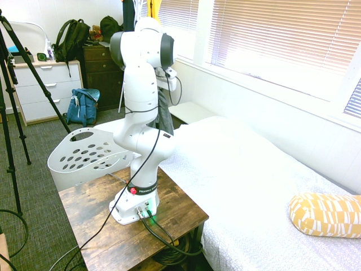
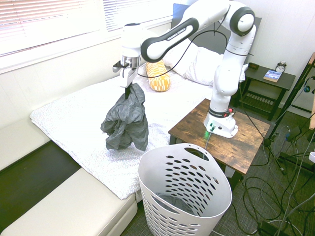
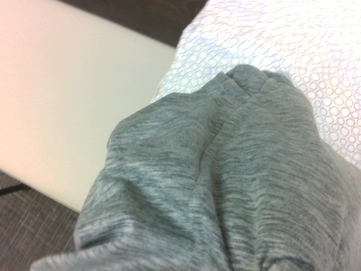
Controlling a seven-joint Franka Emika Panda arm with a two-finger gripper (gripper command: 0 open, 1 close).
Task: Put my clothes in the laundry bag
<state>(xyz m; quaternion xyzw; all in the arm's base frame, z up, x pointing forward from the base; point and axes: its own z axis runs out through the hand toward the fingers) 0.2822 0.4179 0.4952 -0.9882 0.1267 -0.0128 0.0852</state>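
Observation:
My clothes (image 2: 125, 120), a dark grey T-shirt-like garment, hang bunched in the air above the white bedspread (image 2: 78, 123). My gripper (image 2: 129, 84) is shut on the top of the garment, holding it over the bed's foot end. In the first exterior view only a dark strip of the clothes (image 1: 164, 113) shows behind the arm. The grey fabric (image 3: 225, 186) fills most of the wrist view. The laundry bag (image 2: 184, 196), a white holed basket, stands on the floor to the right of and below the hanging garment, beside the wooden table; its handled rim (image 1: 84, 148) also shows in the first exterior view.
A wooden side table (image 2: 246, 137) bears the arm. A yellow patterned pillow (image 2: 158, 76) and white pillows lie at the bed's head. A cream bench (image 2: 64, 206) runs below the bed's foot. A blue backpack (image 1: 83, 106) sits on the floor by a white dresser (image 1: 39, 90).

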